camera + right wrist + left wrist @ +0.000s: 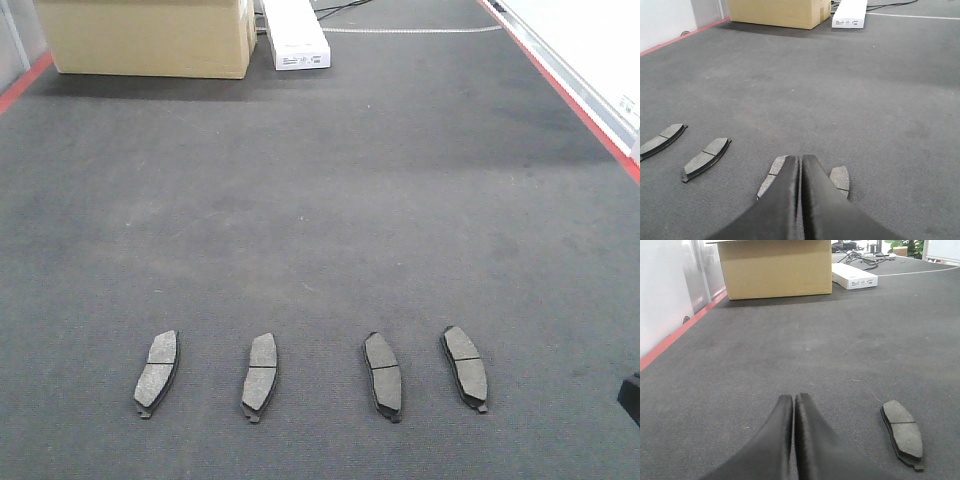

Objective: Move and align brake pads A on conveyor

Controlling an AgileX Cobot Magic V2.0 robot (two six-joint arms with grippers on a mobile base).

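**Lying in a near row, four pads awaited final alignment**

Lying flat on the conveyor (320,230), the four brake pads A formed a row across its near end, each running lengthwise away from the camera. The far-left pad (157,372) leaned right at its top, as did the second pad (260,375). The third pad (383,375) and the far-right pad (465,367) leaned the other way, so the pairs splayed. Spacing looked roughly even, with the widest gap in the middle. In my judgement the set was placed but not squared.

The left claw (793,399) hung well above bare belt with its jaws together and nothing between them; one pad lay near it on its right. The right claw (800,159) was likewise closed and empty, poised off to the right of the row and partly hiding two pads from its wrist camera. A cardboard box (150,35) and a white carton (296,35) sat side by side at the far end, and red strips (560,85) edged the belt.
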